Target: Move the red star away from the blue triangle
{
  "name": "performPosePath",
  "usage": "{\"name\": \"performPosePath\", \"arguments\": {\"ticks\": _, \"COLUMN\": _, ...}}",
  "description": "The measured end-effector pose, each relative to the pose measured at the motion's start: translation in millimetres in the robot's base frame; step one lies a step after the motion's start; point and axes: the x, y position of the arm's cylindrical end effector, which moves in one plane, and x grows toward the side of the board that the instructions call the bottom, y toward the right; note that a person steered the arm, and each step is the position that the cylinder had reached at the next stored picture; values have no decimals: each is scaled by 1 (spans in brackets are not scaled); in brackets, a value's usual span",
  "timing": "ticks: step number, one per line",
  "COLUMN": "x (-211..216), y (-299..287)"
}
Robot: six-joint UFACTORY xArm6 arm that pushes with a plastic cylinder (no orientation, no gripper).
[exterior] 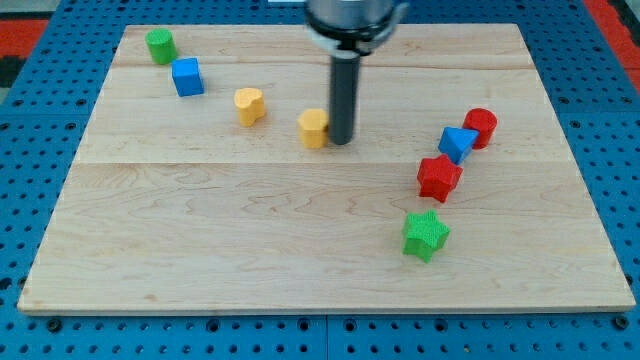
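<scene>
The red star (438, 177) lies on the wooden board at the view's right, touching the blue triangle (457, 142) just above and to the right of it. A red cylinder (481, 127) sits against the triangle's upper right. My tip (340, 140) is near the board's middle, right beside a yellow block (314, 128) on its right side. The tip is well to the left of the red star, about a hundred pixels away.
A green star (426, 235) lies below the red star. A yellow heart-like block (249, 105), a blue cube (187, 76) and a green cylinder (160, 45) run toward the view's top left. The board (200, 250) rests on a blue pegboard.
</scene>
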Motion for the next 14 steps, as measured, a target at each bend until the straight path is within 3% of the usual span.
{"name": "performPosePath", "arguments": {"ticks": 2, "x": -34, "y": 19}}
{"name": "performPosePath", "arguments": {"ticks": 3, "x": -50, "y": -6}}
{"name": "performPosePath", "arguments": {"ticks": 6, "x": -29, "y": -26}}
{"name": "performPosePath", "arguments": {"ticks": 8, "x": -26, "y": 36}}
{"name": "performPosePath", "arguments": {"ticks": 10, "x": 21, "y": 18}}
{"name": "performPosePath", "arguments": {"ticks": 12, "x": 25, "y": 122}}
{"name": "performPosePath", "arguments": {"ticks": 14, "x": 45, "y": 160}}
